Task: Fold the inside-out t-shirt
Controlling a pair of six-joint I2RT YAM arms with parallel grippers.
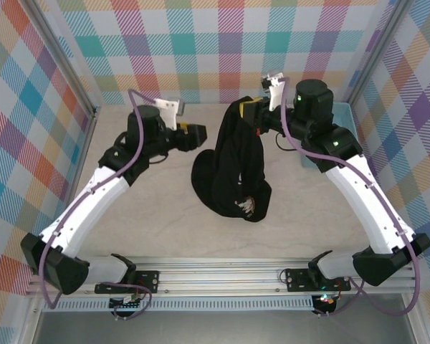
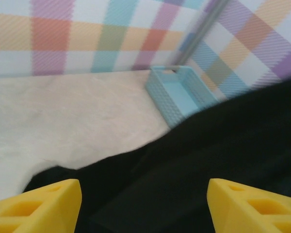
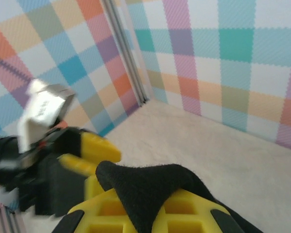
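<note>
The inside-out t-shirt is a black cloth hanging in a bunched column from my right gripper, its lower end piled on the table with a small pale patch showing. In the right wrist view the right gripper is shut on a peak of the black cloth between its yellow fingers. My left gripper is open just left of the hanging shirt, apart from it. In the left wrist view its yellow fingertips stand wide, with the black cloth ahead of them.
A light-blue plastic basket sits at the back right corner, partly behind the right arm. Checked walls close in the beige table on three sides. From the right wrist view, the left gripper sits close on the left.
</note>
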